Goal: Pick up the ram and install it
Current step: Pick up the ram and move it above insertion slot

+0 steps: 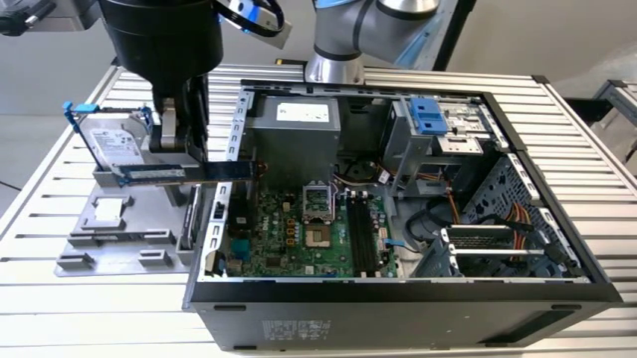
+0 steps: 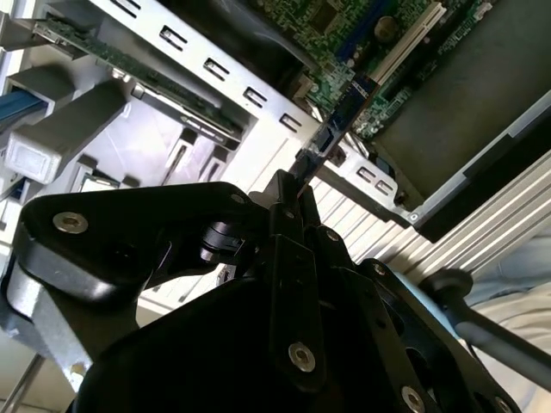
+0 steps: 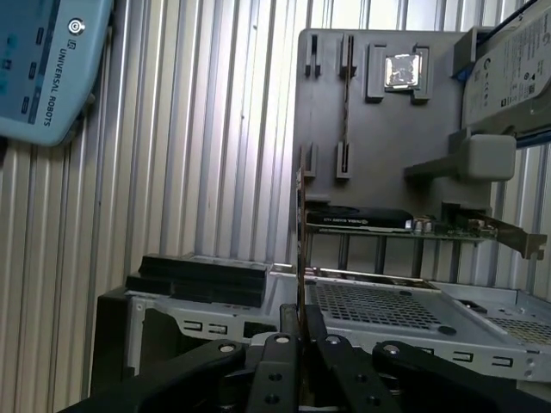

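One end effector (image 1: 184, 164) clamps the ram (image 1: 221, 171) beside the computer case (image 1: 237, 123); its overhanging tip might snag that wall.

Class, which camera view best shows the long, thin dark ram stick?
The exterior view: the long, flat dark ram stick lies side-on there, its face visible, clamped in the black gripper. Both wrist views show its thin edge.

The computer case (image 1: 398, 313) is surveyed from above in the exterior view, closely past the gripper (image 2: 293, 185) (image 3: 300, 317) in both wrist views.
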